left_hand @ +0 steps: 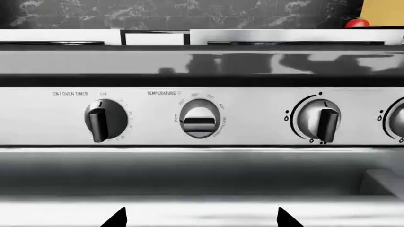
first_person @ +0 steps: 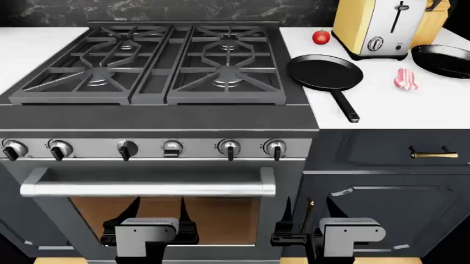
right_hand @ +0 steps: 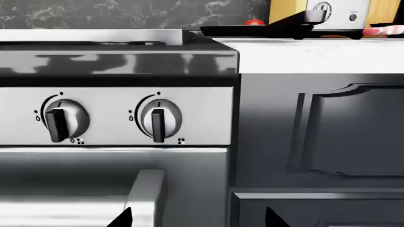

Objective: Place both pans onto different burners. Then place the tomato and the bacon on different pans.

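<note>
A flat black pan (first_person: 324,72) lies on the white counter right of the range, its handle (first_person: 343,104) pointing toward me. A deeper black pan (first_person: 441,59) sits at the far right. The red tomato (first_person: 321,37) rests behind the flat pan, beside the toaster. The pink bacon (first_person: 404,80) lies between the two pans. Several burners (first_person: 226,78) under black grates are bare. My left gripper (first_person: 158,212) and right gripper (first_person: 315,212) hang low before the oven door, both open and holding nothing. The tomato (left_hand: 357,22) also shows in the left wrist view, and the flat pan's handle (right_hand: 287,24) in the right wrist view.
A yellow and steel toaster (first_person: 376,25) stands at the back of the counter. The oven handle (first_person: 147,188) and a row of knobs (first_person: 230,148) face my grippers. A dark cabinet with a brass pull (first_person: 433,155) sits below the counter.
</note>
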Robot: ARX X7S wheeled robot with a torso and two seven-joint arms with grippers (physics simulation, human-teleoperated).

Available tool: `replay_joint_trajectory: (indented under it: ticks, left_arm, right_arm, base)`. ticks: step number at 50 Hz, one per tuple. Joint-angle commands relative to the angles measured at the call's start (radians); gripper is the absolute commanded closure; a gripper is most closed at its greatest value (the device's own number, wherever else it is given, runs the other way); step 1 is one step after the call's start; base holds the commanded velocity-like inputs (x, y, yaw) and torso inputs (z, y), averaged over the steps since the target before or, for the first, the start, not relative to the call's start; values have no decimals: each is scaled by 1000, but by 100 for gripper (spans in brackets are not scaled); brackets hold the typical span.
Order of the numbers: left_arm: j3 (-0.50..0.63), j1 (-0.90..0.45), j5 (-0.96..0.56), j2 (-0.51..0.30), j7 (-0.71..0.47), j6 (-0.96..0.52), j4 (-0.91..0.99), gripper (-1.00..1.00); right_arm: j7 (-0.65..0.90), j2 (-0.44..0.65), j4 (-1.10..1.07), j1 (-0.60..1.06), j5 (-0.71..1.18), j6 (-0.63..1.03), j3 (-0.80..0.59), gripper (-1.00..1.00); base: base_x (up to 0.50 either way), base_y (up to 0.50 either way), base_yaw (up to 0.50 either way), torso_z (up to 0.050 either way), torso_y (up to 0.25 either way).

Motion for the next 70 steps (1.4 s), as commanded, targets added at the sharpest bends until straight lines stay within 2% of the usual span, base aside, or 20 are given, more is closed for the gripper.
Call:
replay_joint_trajectory:
  ticks: [1,23,70]
  left_arm:
    - [19,0,-14,-16,-19,0,0,-100]
    - [77,-1,-61,-65,-78,-11,3,-100]
    - [139,-7,-109,-116,-135,-8,-1,-100]
  right_arm:
    - [18,15,0,1,19,-1,-19,-100]
    - [71,68,-1,9,61,13,-81,-100]
    - [120,118,-3,15,108,18,-145,-100]
  base:
    - [0,0,0,0,0]
    - [0,-6,0,0,0]
    - [0,-213,0,0,0]
